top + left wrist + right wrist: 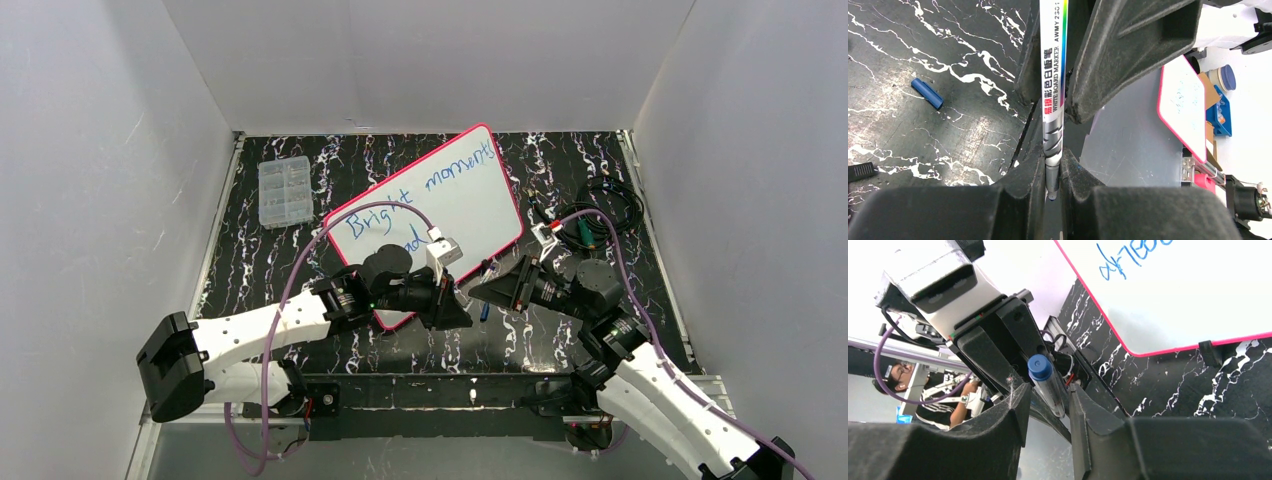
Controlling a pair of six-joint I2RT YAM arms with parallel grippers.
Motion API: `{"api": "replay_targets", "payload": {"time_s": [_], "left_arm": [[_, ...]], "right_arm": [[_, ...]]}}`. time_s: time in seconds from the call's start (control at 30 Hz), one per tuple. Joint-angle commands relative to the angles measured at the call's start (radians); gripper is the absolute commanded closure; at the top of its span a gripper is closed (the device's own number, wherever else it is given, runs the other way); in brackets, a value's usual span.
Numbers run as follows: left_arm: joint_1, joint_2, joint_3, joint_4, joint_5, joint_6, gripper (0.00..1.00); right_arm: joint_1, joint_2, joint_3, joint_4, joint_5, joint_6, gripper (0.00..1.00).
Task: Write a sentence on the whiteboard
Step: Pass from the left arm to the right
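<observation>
Center-left, our left hand [452, 308] is clamped on the marker [1054, 75]. Just right, our right hand [492, 290] flanks its blue end; we cannot tell whether it grips. The whiteboard [480, 200], bearing the sentence [380, 215], lies upper center on the bench [280, 260].

This was a robotics lab test cell. Plain white panel walls [100, 150] boxed in a black, white-veined marble-patterned desk [260, 260]. White-and-black robot arms, left [255, 330] and right [665, 390], were bolted along its near edge and trailed purple cables [287, 295]. A seated person in a striped shirt [943, 402] watched from outside.
</observation>
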Motion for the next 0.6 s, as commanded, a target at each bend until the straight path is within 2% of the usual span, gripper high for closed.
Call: {"api": "replay_targets", "payload": {"time_s": [0.0, 0.13, 0.27, 0.3, 0.33, 0.37, 0.4, 0.43, 0.47, 0.57], "left_arm": [[-0.005, -0.027, -0.013, 0.019, 0.022, -0.009, 1.0], [-0.005, -0.02, -0.012, 0.018, 0.025, -0.017, 1.0], [-0.005, -0.019, -0.007, 0.018, -0.001, -0.024, 1.0], [-0.005, -0.017, -0.007, 0.018, -0.022, -0.035, 1.0], [-0.005, -0.014, -0.008, 0.018, -0.05, -0.051, 0.95], [-0.005, -0.01, -0.01, 0.018, -0.086, -0.072, 0.72], [-0.005, -0.005, -0.014, 0.016, -0.123, -0.106, 0.56], [-0.005, 0.004, -0.016, 0.011, -0.156, -0.133, 0.45], [-0.005, 0.015, -0.017, 0.006, -0.179, -0.158, 0.39], [-0.005, 0.045, -0.025, -0.004, -0.251, -0.239, 0.34]], "right_arm": [[-0.004, -0.012, -0.009, 0.119, 0.042, 0.049, 0.6], [-0.004, -0.022, -0.019, 0.149, 0.064, 0.059, 0.71], [-0.004, -0.036, -0.01, 0.097, 0.108, 0.031, 0.97], [-0.004, -0.042, 0.005, 0.056, 0.145, 0.005, 0.99], [-0.003, -0.05, 0.028, -0.013, 0.197, -0.034, 0.99], [-0.005, -0.058, 0.079, -0.099, 0.261, -0.093, 0.99], [-0.004, -0.063, 0.126, -0.199, 0.362, -0.154, 0.99], [-0.004, -0.064, 0.175, -0.293, 0.432, -0.219, 0.99], [-0.004, -0.065, 0.221, -0.358, 0.52, -0.293, 0.99], [-0.004, -0.046, 0.323, -0.512, 0.808, -0.44, 0.99]]}}
